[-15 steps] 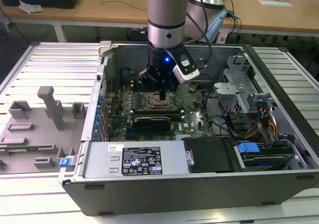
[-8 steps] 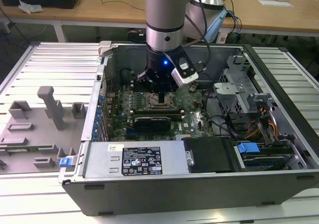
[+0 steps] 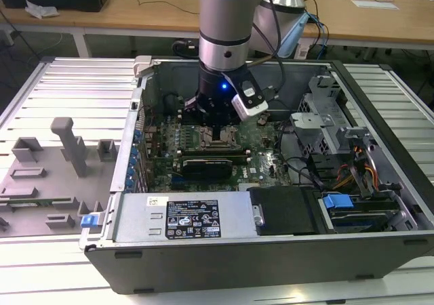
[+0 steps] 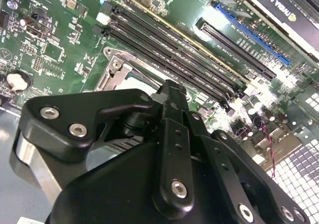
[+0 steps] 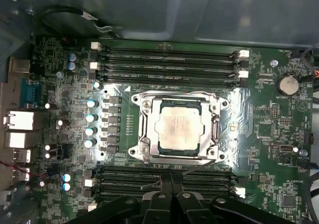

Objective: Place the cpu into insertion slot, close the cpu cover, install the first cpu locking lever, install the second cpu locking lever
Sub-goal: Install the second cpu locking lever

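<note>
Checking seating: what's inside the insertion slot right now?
In the first wrist view the cpu lies inside the insertion slot, with the cpu cover framing its tan face. The contacts beneath the chip are covered, so cannot be seen.

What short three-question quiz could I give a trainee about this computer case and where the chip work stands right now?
1. True or false: the chip already lies in its socket in the first wrist view.
2. The silver cover over the chip is: A closed, B raised, C missing.
3. In the exterior view, what does the gripper hang above?

Key
1. True.
2. A.
3. The socket on the green board, inside the open computer case.
</note>
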### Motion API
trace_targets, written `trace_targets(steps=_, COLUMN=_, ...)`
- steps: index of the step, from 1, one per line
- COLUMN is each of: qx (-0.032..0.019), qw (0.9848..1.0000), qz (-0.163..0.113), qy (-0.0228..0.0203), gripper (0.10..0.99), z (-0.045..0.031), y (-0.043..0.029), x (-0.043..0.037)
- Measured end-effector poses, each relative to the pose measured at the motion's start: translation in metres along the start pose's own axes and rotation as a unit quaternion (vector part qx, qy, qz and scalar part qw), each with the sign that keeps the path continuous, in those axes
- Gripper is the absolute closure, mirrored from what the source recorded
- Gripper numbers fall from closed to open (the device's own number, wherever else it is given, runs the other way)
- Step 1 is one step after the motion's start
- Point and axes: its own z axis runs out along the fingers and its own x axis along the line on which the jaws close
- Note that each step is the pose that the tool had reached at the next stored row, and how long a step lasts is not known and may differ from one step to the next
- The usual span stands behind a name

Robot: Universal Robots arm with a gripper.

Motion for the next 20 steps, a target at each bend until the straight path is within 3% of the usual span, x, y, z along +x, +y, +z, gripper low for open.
trace_targets(steps=6, qx=-0.0181, qw=0.9998, qz=0.002, qy=-0.0009, gripper=0.980, z=0.0032, y=-0.0006, x=0.0024)
trace_targets(steps=8, qx=-0.0263, qw=0.9997, qz=0.003, qy=-0.0014, gripper=0.980, z=0.0051, y=-0.0015, x=0.0041)
trace_targets(steps=15, qx=-0.0470, qw=0.9989, qz=0.003, qy=-0.0023, gripper=0.980, z=0.0079, y=-0.0086, x=0.0071)
trace_targets(steps=20, qx=-0.0505, qw=0.9987, qz=0.004, qy=-0.0025, gripper=0.980, z=0.0080, y=-0.0181, x=0.0078)
